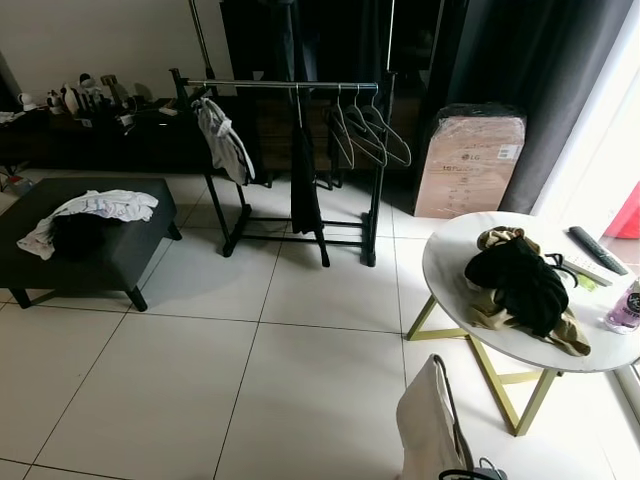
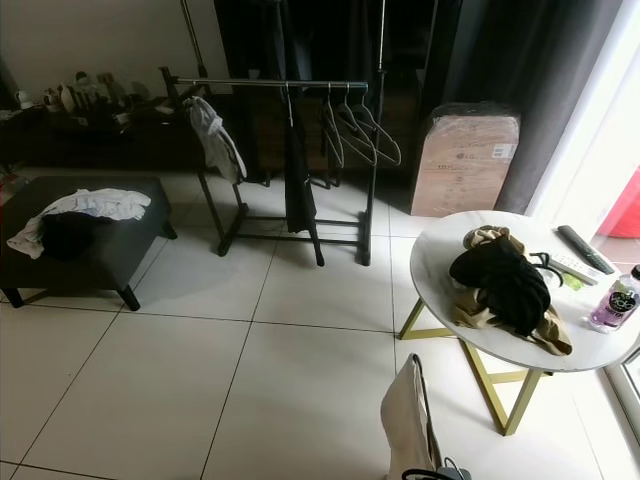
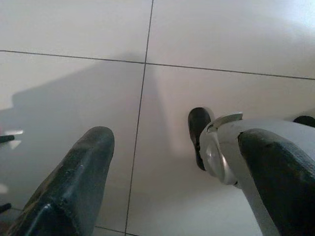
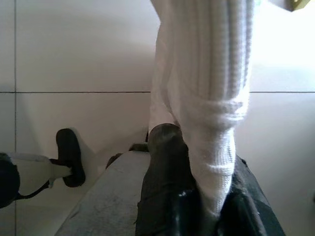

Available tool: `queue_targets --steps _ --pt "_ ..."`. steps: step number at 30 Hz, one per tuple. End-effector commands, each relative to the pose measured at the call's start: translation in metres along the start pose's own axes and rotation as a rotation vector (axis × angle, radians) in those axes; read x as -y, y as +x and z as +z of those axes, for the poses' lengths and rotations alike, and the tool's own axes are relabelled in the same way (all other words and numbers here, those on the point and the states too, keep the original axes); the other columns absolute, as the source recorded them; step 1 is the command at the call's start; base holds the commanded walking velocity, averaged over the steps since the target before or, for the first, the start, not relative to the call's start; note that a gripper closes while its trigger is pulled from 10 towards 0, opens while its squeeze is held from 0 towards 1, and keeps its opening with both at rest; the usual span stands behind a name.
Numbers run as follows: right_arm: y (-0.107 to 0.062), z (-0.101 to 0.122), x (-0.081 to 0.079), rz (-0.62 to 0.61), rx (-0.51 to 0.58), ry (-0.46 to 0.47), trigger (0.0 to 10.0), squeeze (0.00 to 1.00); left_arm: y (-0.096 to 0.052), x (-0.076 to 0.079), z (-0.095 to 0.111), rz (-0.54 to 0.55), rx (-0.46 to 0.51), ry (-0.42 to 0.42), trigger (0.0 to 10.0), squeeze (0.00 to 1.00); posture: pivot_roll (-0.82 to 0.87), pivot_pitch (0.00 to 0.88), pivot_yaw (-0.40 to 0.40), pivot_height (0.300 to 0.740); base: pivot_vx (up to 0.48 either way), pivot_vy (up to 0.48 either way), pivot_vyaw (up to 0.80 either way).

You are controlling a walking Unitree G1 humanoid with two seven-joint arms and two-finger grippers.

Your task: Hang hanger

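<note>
Three empty hangers hang on your clothes rack, beside two hung garments: one white, one black. Your right gripper pinches one white ribbed garment on a hanger, low above the tiled floor. Your left gripper gapes wide, holding nothing.

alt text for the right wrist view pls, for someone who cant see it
The right pincer is closed on a white ribbed garment that hangs down past its black fingers over a pale tiled floor. A black robot foot stands on the tiles below.
</note>
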State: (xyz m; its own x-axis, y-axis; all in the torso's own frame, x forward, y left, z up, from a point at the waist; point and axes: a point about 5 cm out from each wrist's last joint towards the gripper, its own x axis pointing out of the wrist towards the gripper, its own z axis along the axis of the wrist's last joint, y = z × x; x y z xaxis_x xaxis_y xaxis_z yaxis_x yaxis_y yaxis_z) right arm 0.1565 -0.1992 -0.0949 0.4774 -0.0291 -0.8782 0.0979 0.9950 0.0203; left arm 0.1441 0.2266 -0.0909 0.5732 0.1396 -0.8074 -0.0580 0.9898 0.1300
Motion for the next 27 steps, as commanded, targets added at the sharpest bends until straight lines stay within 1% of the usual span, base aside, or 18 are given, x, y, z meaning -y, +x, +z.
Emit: queue_targets --steps 1,6,8,12,18,27 --pt "-0.0004 0.0009 0.0030 -0.013 0.016 0.009 10.0 0.00 0.0002 0.0014 0.0007 -0.006 0.004 -0.005 10.0 0.00 0.00 0.000 -0.024 0.740 0.000 0.000 0.00" --pt "-0.0005 0.0038 0.0048 -0.019 0.031 0.016 10.0 0.00 0.0010 0.0050 0.0027 -0.016 0.006 -0.002 10.0 0.00 -0.02 0.000 -0.019 0.740 0.000 0.000 0.00" --pt "-0.0005 0.0041 0.0052 -0.021 0.034 0.025 10.0 0.00 0.0014 0.0058 0.0036 -0.023 0.006 0.012 10.0 0.00 -0.03 0.000 -0.014 0.740 0.000 0.000 0.00" --pt "-0.0009 0.0017 0.0064 -0.030 0.030 0.047 10.0 0.00 0.0015 0.0065 0.0034 -0.026 0.002 0.020 10.0 0.00 -0.03 0.000 -0.010 0.740 0.000 0.000 0.00" --pt "-0.0016 -0.0020 0.0082 -0.033 0.022 0.055 10.0 0.00 0.0015 0.0080 0.0037 -0.034 0.005 0.025 10.0 0.00 -0.03 0.000 -0.009 0.740 0.000 0.000 0.00" --pt "-0.0016 -0.0021 0.0081 -0.030 0.027 0.061 10.0 0.00 0.0014 0.0091 0.0028 -0.043 0.001 0.035 10.0 0.00 -0.03 0.000 -0.007 0.740 0.000 0.000 0.00"
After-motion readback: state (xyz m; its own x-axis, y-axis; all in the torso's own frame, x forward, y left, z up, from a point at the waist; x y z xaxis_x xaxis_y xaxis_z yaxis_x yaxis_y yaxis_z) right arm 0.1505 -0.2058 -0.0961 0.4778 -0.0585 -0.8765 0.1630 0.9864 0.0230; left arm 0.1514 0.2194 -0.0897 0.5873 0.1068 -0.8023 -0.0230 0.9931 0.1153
